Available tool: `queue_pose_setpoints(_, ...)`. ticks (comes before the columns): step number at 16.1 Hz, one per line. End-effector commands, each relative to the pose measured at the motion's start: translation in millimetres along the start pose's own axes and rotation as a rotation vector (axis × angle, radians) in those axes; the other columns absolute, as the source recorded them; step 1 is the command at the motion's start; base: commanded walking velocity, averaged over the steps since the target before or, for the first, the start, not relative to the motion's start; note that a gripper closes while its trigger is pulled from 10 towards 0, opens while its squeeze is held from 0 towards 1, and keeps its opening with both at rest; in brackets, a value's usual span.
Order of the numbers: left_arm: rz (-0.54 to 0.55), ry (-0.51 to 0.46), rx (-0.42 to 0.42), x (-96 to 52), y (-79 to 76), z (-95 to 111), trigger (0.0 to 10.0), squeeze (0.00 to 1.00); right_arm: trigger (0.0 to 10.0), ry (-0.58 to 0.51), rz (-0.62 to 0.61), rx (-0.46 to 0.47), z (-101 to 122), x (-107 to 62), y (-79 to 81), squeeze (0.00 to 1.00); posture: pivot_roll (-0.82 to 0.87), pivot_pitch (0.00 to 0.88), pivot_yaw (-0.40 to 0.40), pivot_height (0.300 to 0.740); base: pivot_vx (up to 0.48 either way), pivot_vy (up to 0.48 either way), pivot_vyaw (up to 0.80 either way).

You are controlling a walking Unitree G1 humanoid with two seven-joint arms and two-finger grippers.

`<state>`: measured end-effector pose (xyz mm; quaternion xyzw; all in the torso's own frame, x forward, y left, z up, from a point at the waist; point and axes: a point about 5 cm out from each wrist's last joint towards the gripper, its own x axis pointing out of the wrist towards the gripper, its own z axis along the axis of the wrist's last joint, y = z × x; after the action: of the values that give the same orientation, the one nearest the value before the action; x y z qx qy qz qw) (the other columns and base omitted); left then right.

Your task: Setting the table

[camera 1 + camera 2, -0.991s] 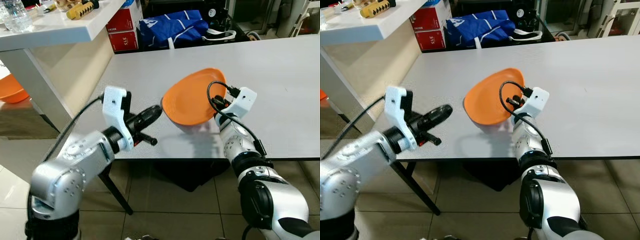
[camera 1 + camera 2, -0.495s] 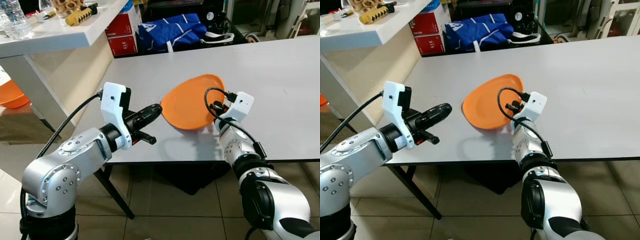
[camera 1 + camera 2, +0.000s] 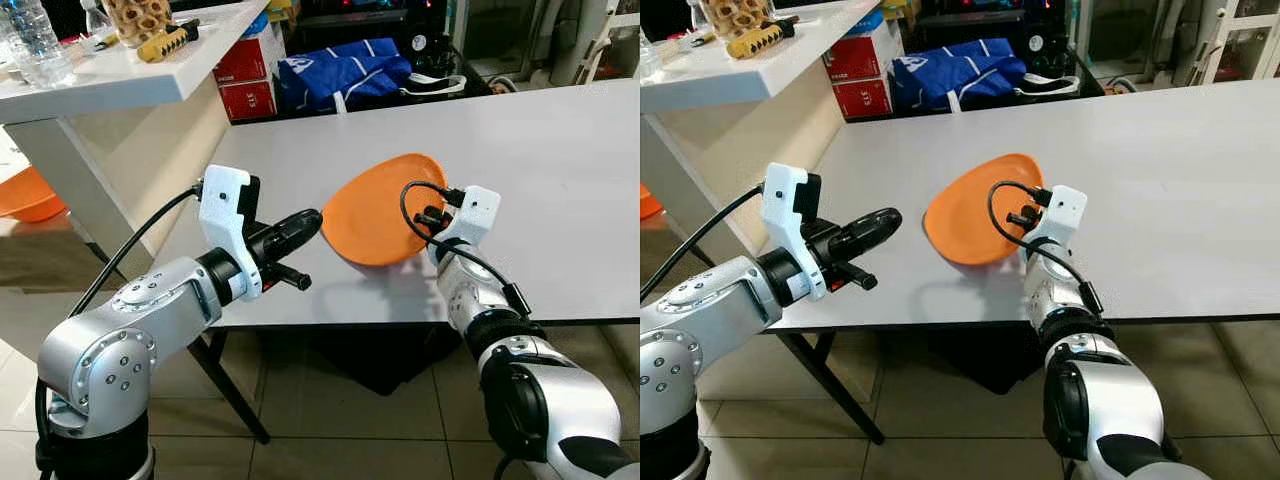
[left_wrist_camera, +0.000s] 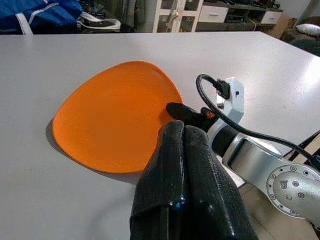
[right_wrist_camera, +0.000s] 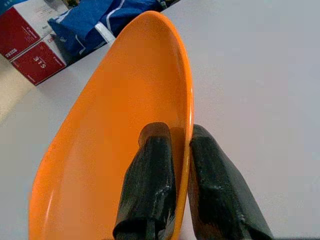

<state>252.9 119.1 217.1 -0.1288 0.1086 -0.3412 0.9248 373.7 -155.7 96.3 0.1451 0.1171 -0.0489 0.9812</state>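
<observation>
R gripper [image 5: 170, 165] pinches orange plate [image 3: 375, 210] rim, tilted on grey table [image 3: 560, 140]; L gripper [image 3: 300, 225] fingers pressed together.

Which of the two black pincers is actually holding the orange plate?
The right pincer: its fingers clamp the rim of the orange plate. The left pincer is shut on nothing, short of the plate.

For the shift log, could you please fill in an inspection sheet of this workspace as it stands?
Surface: grey table, bare apart from the plate.
Job's things: orange plate, tilted, lower edge at the tabletop near the front edge.
Clutter: nothing seen on the table.
Grippers: right gripper clamps the plate's rim, one finger on each face; left gripper shut, empty, beside the plate.
Cables: black cable loops at the right wrist.
Surroundings: blue bag, red boxes, white counter with a bottle.
</observation>
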Motion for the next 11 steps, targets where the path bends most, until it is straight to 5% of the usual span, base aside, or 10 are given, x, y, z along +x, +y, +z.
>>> queue_pose_setpoints(1, 0.009, -0.011, 0.016, -3.2, 0.3, 5.8, 10.0, 0.00, 10.0, 0.271, -0.078, -0.173, -65.6, -20.5, -22.5, 0.25, -0.05, 0.000, 0.175, 0.736, 0.000, 0.000, 0.00)
queue_pose_setpoints(3, 0.007, -0.010, 0.014, -3.2, -0.1, 5.8, 10.0, 0.00, 10.0, 0.282, -0.089, -0.182, -68.7, -22.0, -24.4, 1.00, -0.05, 0.003, 0.177, 0.736, 0.000, 0.000, 0.00)
queue_pose_setpoints(11, 0.007, -0.005, 0.012, -2.0, -1.0, 5.4, 10.0, 0.00, 10.0, 0.285, -0.094, -0.211, -69.1, -22.1, -23.8, 1.00, -0.05, 0.005, 0.173, 0.736, 0.000, 0.000, 0.00)
